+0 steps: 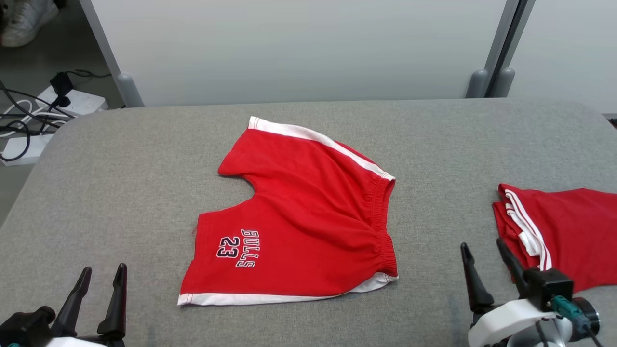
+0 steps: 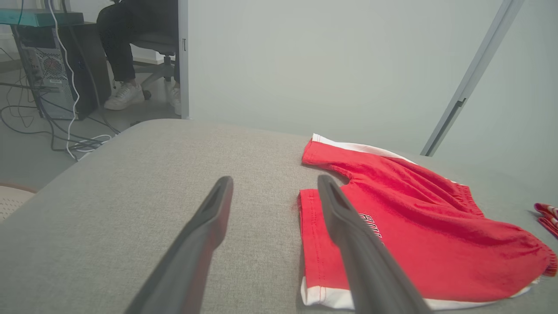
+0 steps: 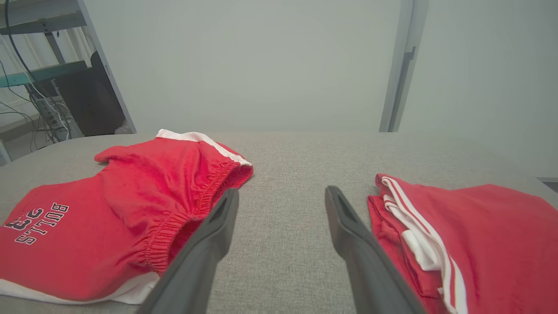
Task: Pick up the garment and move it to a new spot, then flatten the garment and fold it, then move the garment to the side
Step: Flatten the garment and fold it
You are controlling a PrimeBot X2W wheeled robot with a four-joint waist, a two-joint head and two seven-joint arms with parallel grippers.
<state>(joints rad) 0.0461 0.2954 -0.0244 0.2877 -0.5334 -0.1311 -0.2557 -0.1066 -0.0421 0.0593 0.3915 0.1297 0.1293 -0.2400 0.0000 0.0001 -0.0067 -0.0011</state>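
A pair of red cotton shorts with white trim lies spread out near the middle of a grey fabric-covered table, with the elastic waistband to the right and the leg openings to the left. Bare grey surface runs from the shorts out to the table's rounded left edge. A bare strip also runs behind them to the pale partition panel. On the right, an open gap separates the waistband from a folded red garment with white stripes at the table's right edge. Lettering on the nearer leg reads "BULLS 23". The left gripper and right gripper sit by the near edge, fingers spread wide, holding nothing, neither touching the shorts.
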